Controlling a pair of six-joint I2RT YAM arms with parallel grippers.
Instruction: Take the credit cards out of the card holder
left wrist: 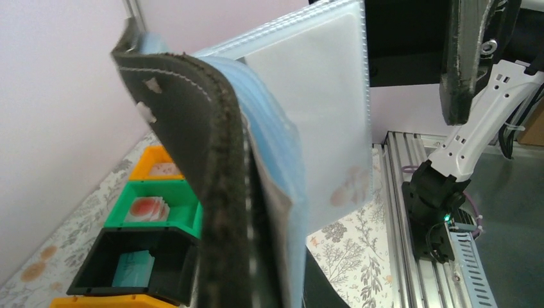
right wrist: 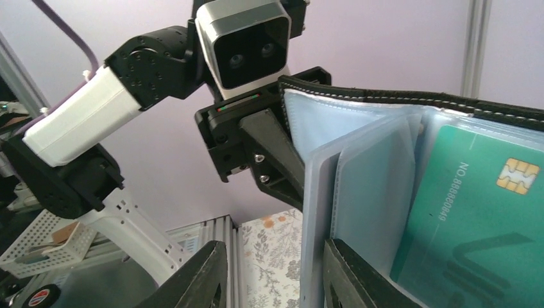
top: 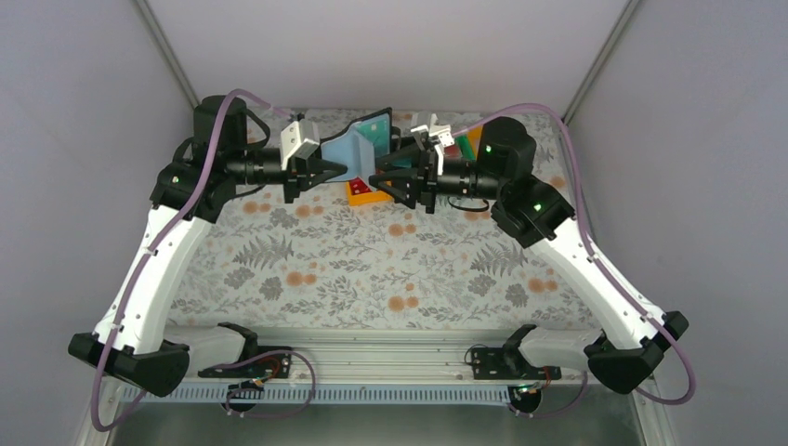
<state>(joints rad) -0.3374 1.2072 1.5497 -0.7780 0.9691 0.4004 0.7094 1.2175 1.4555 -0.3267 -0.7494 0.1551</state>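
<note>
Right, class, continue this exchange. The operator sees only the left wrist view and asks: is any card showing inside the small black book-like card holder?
Observer: Yes. The right wrist view shows a green plastic card with a gold chip, tucked inside the card holder.
Operator: Where is the other arm's gripper?
Observer: The right gripper has its fingers apart, and the free edge of a clear plastic sleeve shows in the gap between them.
Operator: And my own grip?
Observer: The left gripper is shut on the edge of the holder's black cover.
</note>
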